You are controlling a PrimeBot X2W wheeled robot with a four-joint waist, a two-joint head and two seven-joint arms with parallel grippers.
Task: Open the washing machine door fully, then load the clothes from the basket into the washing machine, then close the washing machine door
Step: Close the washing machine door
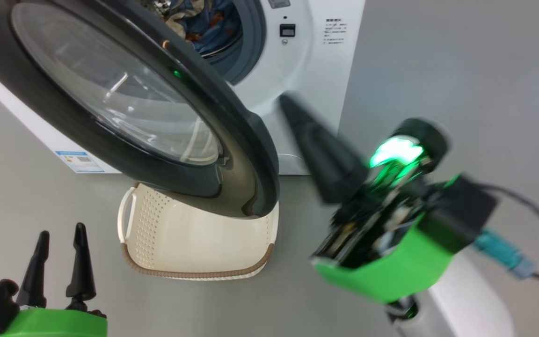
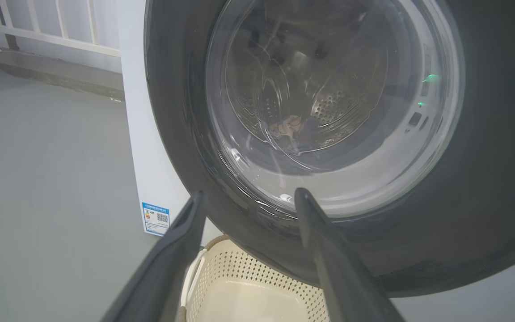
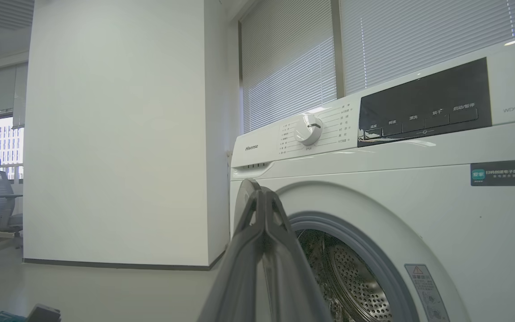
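The right gripper's (image 1: pixel 289 106) two fingers are pressed flat together with nothing between them, and in the right wrist view they make a single dark wedge (image 3: pixel 259 199). The gripper is blurred in the head view. It points up toward the washer's (image 1: pixel 309 65) white front, just right of the door's (image 1: pixel 124 103) black rim, with a gap between them.

The left gripper (image 1: pixel 62 231) is low on the left with its fingers spread wide and holding nothing. Between them, its wrist view (image 2: pixel 249 193) looks at the door's glass bowl (image 2: pixel 329 112).

The door stands swung out from the washer and overhangs the basket (image 1: pixel 194 274), which sits on the floor in front of the washer. The clothes (image 1: pixel 204 21) (blue with orange patches) lie inside the drum. Through the glass a brownish bit (image 2: pixel 289 127) shows there. A blue-and-white label (image 2: pixel 155 218) marks the washer's lower corner.
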